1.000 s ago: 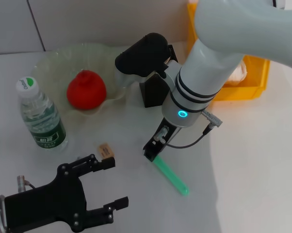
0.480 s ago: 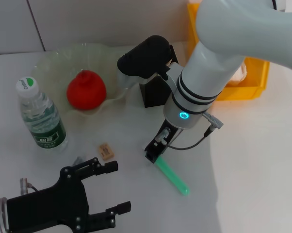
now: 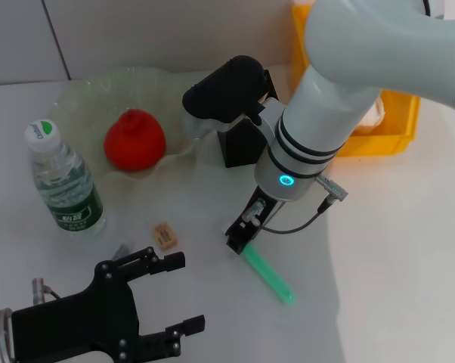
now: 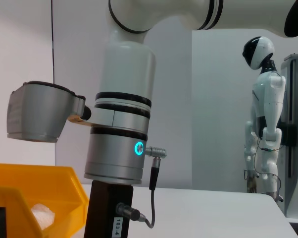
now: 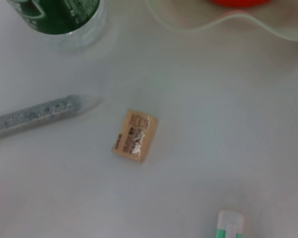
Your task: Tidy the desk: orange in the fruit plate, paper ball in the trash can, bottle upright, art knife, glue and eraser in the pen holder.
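Two tools show in the head view. Right tool (image 3: pixel 239 240) hangs at centre frame over the upper end of the green art knife (image 3: pixel 268 275); whether it is parted or closed I cannot tell. Left tool (image 3: pixel 169 295), at lower left, is spread wide and holds nothing.

On the white surface (image 3: pixel 394 249): one clear fruit plate (image 3: pixel 84 98) at upper left with one orange (image 3: pixel 134 139) in it; one yellow trash can (image 3: pixel 397 136) at upper right, largely behind the right arm; one bottle (image 3: pixel 64 181) upright at left; one black pen holder (image 3: pixel 241 144) under the arm; one grey glue stick (image 5: pixel 40 114); one eraser (image 3: pixel 164 235) just above the left tool, lying apart from the rest.
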